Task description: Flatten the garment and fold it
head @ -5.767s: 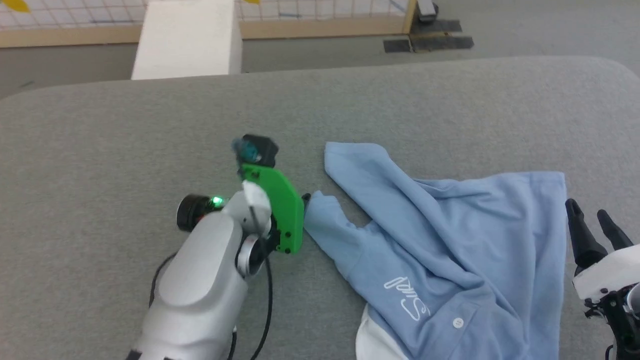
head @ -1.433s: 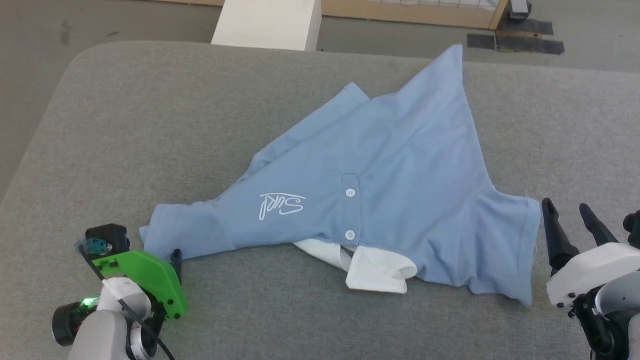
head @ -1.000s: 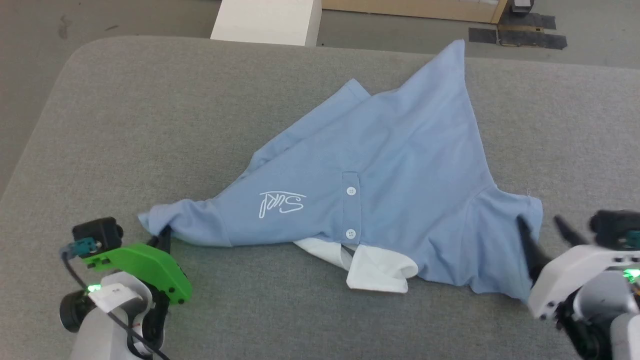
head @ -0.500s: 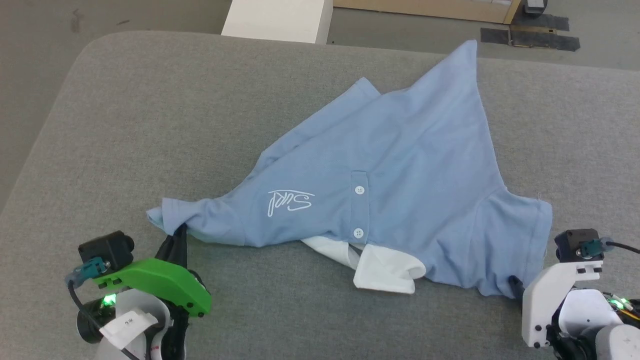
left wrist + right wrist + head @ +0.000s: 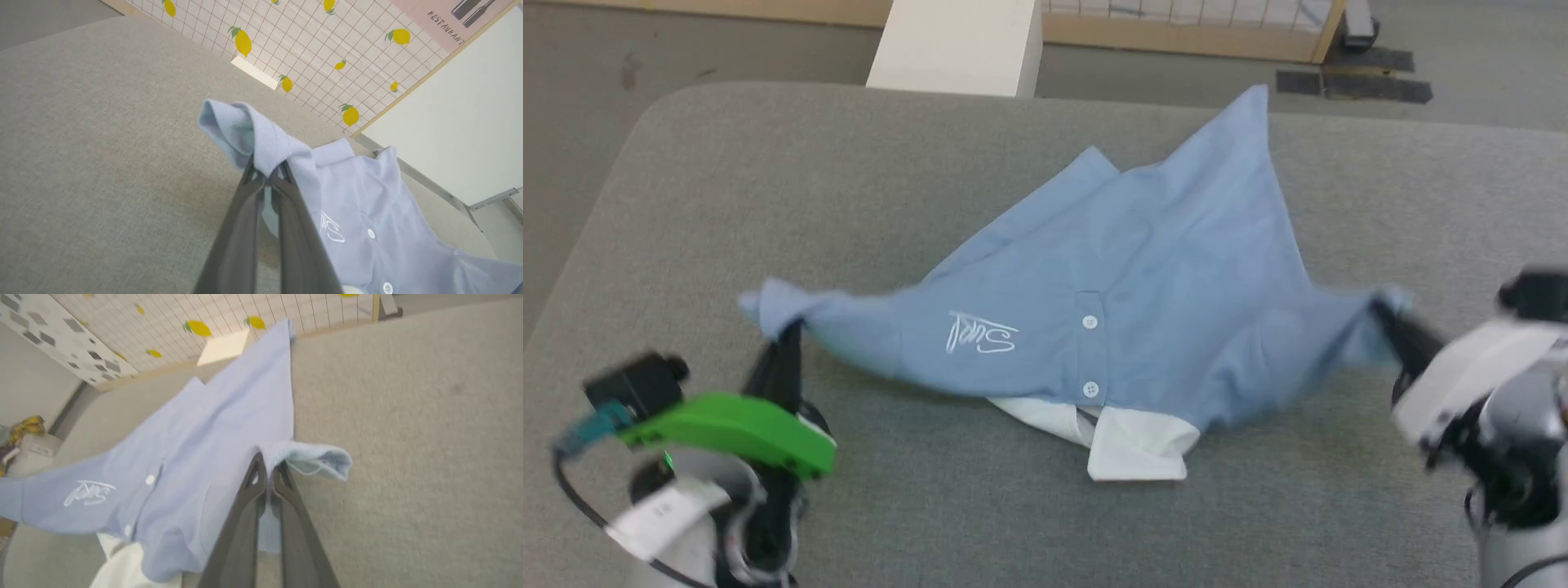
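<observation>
Left gripper on garment; cursive logo

A grey fabric-covered desk with rounded corners stands on a dull grey floor. Beyond its far edge are a white block and dark mats. A wood-framed grid panel printed with yellow lemons runs behind, beside a plain white board.

Grey padded surface w/ lt-blue polo shirt across its mid, collar nearest.
</observation>
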Controlling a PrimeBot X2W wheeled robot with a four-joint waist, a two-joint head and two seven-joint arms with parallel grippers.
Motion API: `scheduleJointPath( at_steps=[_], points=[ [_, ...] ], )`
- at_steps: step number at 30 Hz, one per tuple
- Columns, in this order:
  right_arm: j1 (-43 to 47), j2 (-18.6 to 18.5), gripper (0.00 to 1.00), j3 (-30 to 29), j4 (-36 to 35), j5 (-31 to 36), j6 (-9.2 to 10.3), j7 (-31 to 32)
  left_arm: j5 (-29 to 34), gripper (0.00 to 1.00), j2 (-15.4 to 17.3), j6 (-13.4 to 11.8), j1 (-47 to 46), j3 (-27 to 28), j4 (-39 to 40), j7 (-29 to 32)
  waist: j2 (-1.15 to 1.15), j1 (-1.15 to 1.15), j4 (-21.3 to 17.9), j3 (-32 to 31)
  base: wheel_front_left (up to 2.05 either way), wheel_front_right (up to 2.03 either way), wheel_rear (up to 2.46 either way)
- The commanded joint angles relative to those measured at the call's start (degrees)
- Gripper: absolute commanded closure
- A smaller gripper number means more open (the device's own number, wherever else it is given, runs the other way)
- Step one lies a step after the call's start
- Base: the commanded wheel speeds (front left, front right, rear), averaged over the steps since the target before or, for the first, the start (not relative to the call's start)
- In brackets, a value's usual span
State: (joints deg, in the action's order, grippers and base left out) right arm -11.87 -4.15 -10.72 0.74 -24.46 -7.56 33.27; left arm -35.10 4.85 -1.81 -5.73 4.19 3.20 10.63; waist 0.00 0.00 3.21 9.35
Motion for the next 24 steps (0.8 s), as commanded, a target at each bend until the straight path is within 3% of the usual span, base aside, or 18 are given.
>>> scheduleJointPath(
  at_steps=[1,5,10,18,24],
  points=[
    [-2.6,-0.6,1.00,0.0,-1.6,-2.4,0.08,-0.6,-0.3,1.00,1.1,0.6,-2.6,0.4,1.2,0.6,0.00,0.00,-1.1,-1.8,0.00,0.00,0.00],
    [-8.3,-3.9,1.00,-2.4,-5.3,-9.2,0.08,0.6,0.8,1.00,5.9,1.0,-9.1,1.1,4.4,3.7,0.00,0.00,-1.9,-3.8,0.00,0.00,0.00],
    [-15.2,-6.3,1.00,-7.6,-8.0,-12.3,0.08,4.5,1.6,1.00,10.7,0.2,-18.3,2.3,8.4,7.9,0.00,0.00,-2.8,-6.2,0.00,0.00,0.00],
    [-23.5,-5.9,1.00,-12.9,-8.9,-11.8,0.08,10.2,2.3,1.00,15.7,0.1,-27.8,2.7,6.5,11.9,0.00,0.00,-3.3,-7.5,0.00,0.00,0.00],
    [-28.8,-5.4,1.00,-11.9,-8.0,-8.7,0.08,12.3,2.8,1.00,17.4,0.4,-31.7,0.7,1.9,15.2,0.00,0.00,-3.5,-5.1,0.00,0.00,0.00]
  ],
)
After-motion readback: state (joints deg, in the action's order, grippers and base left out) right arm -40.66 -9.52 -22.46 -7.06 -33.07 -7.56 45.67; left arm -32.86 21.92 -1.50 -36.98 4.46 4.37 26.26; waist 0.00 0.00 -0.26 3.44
